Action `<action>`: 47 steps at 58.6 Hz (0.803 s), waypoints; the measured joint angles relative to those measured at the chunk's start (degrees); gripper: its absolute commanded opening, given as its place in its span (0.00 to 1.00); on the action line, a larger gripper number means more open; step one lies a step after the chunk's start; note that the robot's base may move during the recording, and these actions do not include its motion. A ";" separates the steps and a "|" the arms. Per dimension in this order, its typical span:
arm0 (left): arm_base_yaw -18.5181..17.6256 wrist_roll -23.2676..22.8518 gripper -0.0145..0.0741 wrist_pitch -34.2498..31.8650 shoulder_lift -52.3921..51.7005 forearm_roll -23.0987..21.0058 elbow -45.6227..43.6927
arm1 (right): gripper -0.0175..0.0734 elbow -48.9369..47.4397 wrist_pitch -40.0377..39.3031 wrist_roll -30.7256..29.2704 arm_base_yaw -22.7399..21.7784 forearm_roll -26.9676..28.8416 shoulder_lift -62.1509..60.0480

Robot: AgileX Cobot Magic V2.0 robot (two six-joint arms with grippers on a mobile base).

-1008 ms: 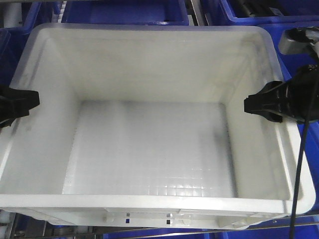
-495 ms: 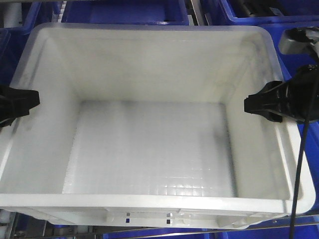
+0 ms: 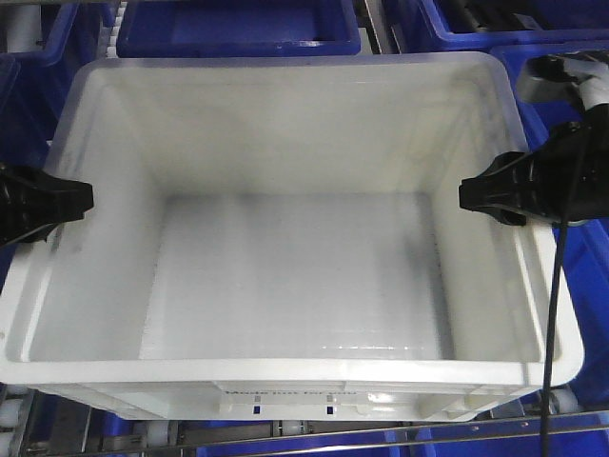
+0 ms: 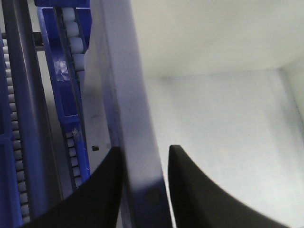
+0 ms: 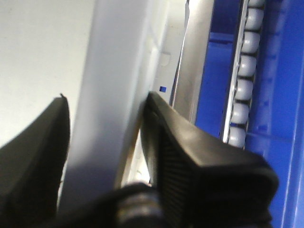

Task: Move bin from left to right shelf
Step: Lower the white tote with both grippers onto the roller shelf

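The big white bin fills the front view and is empty inside. My left gripper clamps its left rim, and my right gripper clamps its right rim. In the left wrist view the left gripper has one black finger outside and one inside the rim. The right wrist view shows the right gripper straddling the bin's rim the same way. Black print shows faintly on the bin's near outer wall.
Dark blue totes stand behind the bin and to its right. Roller rails run beside the bin on the left and on the right. A black cable hangs across the right rim. A metal bar crosses below.
The bin looks slightly smaller, its near rim sits higher in the frame, and its front print has come into sight. Both grippers kept their hold on the rims.
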 measured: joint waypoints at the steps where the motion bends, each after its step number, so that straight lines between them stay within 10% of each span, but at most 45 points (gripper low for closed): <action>1: 0.00 0.00 0.16 0.00 0.01 0.00 0.00 | 0.19 0.00 -0.30 -0.24 0.00 0.00 0.09; 47: 0.33 -0.36 0.16 -1.56 0.38 0.68 0.00 | 0.19 0.00 -6.29 -5.88 0.00 1.74 5.58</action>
